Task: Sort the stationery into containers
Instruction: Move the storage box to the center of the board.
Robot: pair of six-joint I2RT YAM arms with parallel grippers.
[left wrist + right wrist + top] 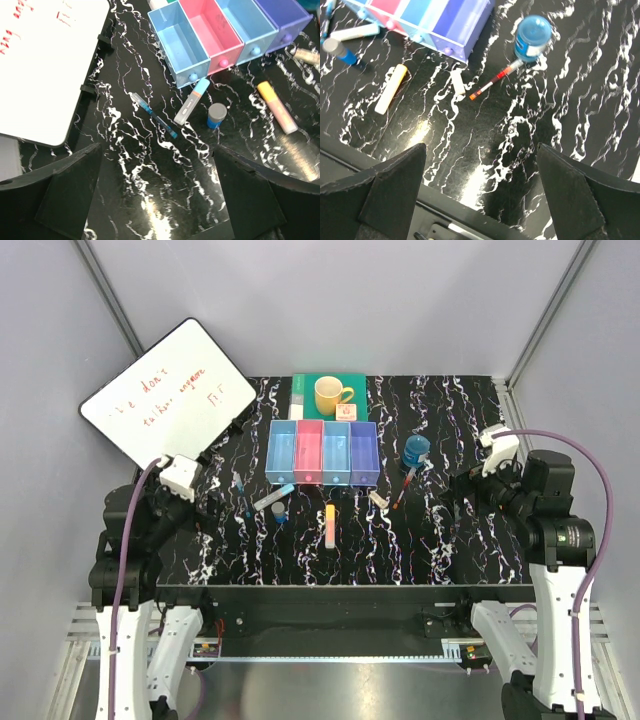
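The containers [322, 478], four joined bins in light blue, pink, light blue and purple, stand mid-table with nothing showing inside. Stationery lies loose in front of them: a blue pen [154, 116], a grey marker with a cyan tip [191, 101], a small blue grey-capped piece [216, 115], an orange-yellow bar [329, 524], a white eraser [457, 81], a red pen [495, 81] and a blue round bottle [532, 37]. My left gripper [157, 195] hovers open, short of the blue pen. My right gripper [480, 190] is open over the right side of the table, right of the red pen.
A whiteboard [165, 390] leans at the back left, close to my left arm. Behind the bins a yellow mug [330, 395] sits on a green book [303, 388], with a pink cube [346, 412] beside it. Grey walls close in both sides.
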